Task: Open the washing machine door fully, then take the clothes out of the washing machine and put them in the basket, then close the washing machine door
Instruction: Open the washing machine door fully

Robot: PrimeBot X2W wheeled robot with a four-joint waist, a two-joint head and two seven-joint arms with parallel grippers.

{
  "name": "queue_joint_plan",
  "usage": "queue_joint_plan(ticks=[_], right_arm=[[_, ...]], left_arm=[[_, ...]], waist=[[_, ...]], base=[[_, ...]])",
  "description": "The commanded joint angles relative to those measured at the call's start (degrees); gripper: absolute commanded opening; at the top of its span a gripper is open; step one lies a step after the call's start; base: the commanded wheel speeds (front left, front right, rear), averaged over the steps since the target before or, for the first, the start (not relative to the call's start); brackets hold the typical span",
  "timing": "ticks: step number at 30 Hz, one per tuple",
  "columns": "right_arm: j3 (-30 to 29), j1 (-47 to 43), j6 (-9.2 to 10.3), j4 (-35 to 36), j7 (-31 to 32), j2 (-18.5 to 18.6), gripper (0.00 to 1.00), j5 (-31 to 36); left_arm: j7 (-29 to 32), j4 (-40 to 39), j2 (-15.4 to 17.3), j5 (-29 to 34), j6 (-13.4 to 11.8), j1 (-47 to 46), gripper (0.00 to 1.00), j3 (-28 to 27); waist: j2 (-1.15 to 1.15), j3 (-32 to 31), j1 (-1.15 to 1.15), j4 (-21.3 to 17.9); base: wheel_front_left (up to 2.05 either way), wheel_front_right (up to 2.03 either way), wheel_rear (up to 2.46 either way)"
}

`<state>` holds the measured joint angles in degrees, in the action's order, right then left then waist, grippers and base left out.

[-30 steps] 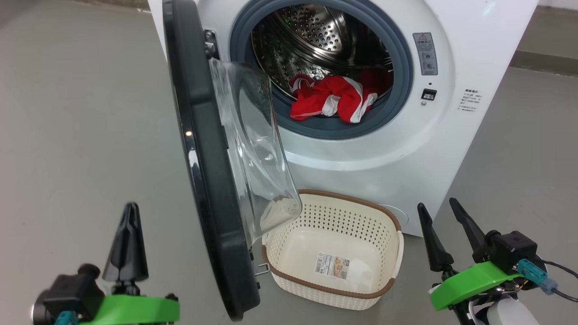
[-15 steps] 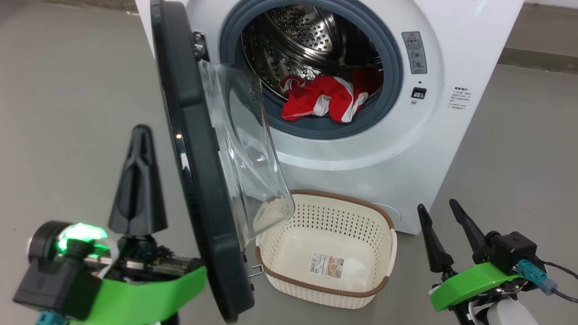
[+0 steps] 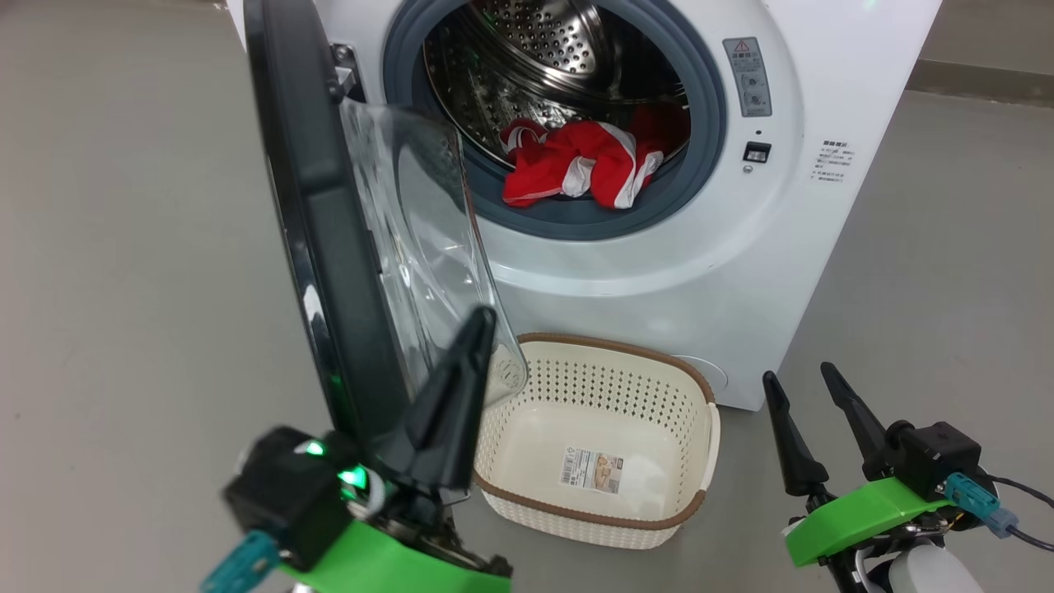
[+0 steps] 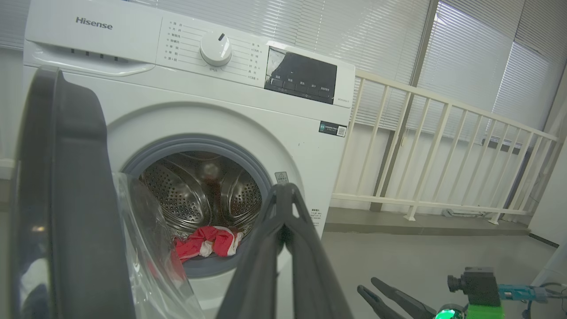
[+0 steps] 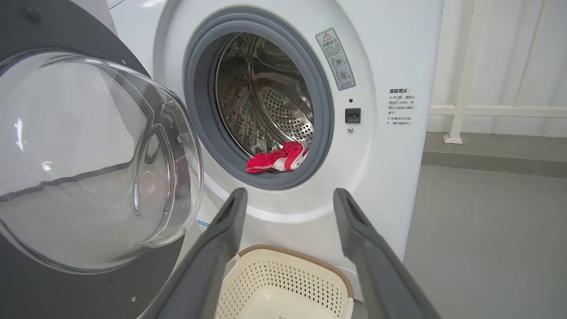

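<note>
The white washing machine (image 3: 659,280) stands with its door (image 3: 313,214) swung out to the left, black rim edge-on and glass bowl (image 3: 412,247) facing the drum. Red clothes (image 3: 585,165) with white trim lie at the drum's front lip, also in the wrist views (image 4: 206,241) (image 5: 279,159). The empty cream basket (image 3: 710,461) sits on the floor below the opening. My left gripper (image 3: 480,321) is shut and empty, its tip over the lower edge of the glass bowl; contact cannot be told. My right gripper (image 3: 797,372) hangs open and empty, right of the basket.
Grey floor spreads left and right of the machine. A white railing (image 4: 443,155) runs behind the machine's right side, with window blinds beyond. The door's lower rim hangs close to the basket's left end.
My left gripper has swung from the outer left side of the door rim to the right, below the door and before the glass bowl. The head view has shifted slightly. The right gripper has stayed put.
</note>
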<state>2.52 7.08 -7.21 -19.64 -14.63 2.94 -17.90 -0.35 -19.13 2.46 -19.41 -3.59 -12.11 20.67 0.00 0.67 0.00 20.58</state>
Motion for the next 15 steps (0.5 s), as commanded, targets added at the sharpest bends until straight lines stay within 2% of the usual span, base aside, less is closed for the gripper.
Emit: queue_joint_plan(ticks=[1,10,15], right_arm=[[1.00,1.30,-0.28,1.44,-0.37,-0.06,1.00,-0.24],[0.90,1.62,-0.28,1.34,-0.37,-0.06,1.00,-0.28],[0.95,1.78,-0.28,1.35,-0.37,-0.06,1.00,-0.18]], left_arm=[[1.59,0.10,0.42,-1.74,-0.37,0.84,0.00,-0.42],[4.86,7.94,0.98,-3.86,-1.08,3.39,0.00,0.56],[5.37,11.99,1.29,-4.56,-2.46,4.02,0.00,-0.94]], waist=[[0.00,0.22,0.00,0.00],[0.00,0.58,0.00,-0.12],[0.00,1.00,0.00,-0.29]], base=[[0.00,0.00,0.00],[0.00,0.00,0.00],[0.00,0.00,0.00]])
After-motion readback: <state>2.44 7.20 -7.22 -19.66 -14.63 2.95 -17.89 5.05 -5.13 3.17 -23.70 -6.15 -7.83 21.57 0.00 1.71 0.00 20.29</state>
